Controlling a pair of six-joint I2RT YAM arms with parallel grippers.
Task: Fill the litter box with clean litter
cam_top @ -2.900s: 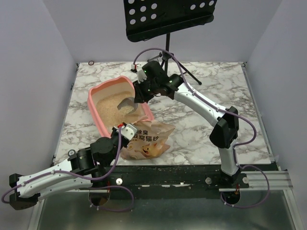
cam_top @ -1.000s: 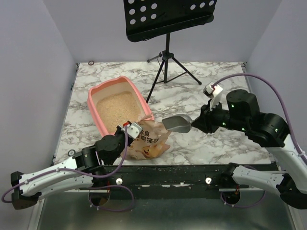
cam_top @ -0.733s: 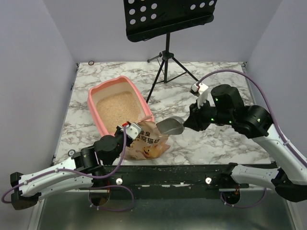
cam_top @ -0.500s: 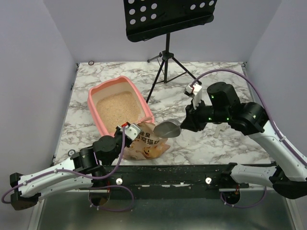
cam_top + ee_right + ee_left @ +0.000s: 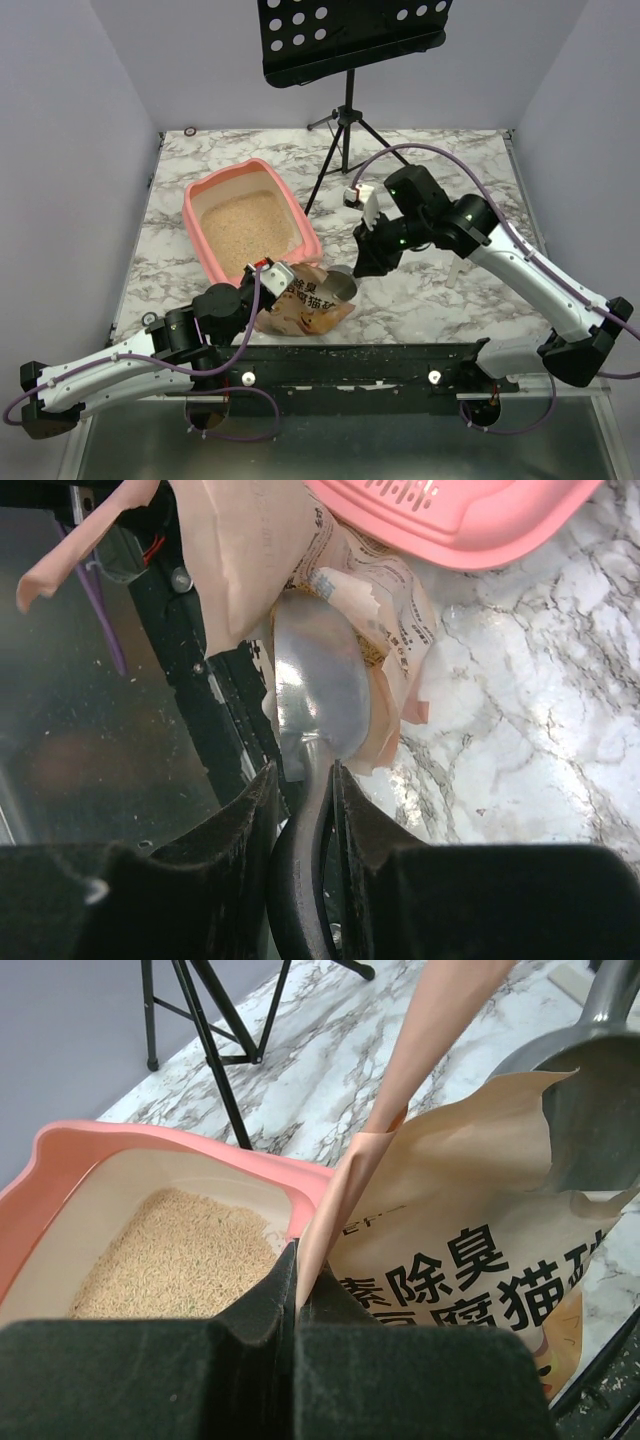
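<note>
The salmon-pink litter box (image 5: 192, 215) (image 5: 60, 1150) (image 5: 480, 530) lies at the table's left with clean litter (image 5: 245, 222) (image 5: 170, 1260) spread over its floor. In front of it lies the tan printed bag (image 5: 305, 305) (image 5: 470, 1250) (image 5: 250, 540). My left gripper (image 5: 264, 277) (image 5: 297, 1290) is shut on the bag's upper edge and holds its mouth up. My right gripper (image 5: 365, 260) (image 5: 303, 775) is shut on the handle of a metal scoop (image 5: 343, 284) (image 5: 590, 1110) (image 5: 320, 690). The scoop's bowl sits in the bag's mouth, and what it holds is hidden.
A black music stand (image 5: 350, 35) rises on a tripod (image 5: 345, 130) at the back centre, one leg reaching down beside the litter box's far right corner. The black front rail (image 5: 350, 362) runs just below the bag. White walls close both sides.
My right arm swung from the table's right side leftward and down, carrying the scoop into the bag's mouth. The left gripper kept its hold on the bag's edge.
</note>
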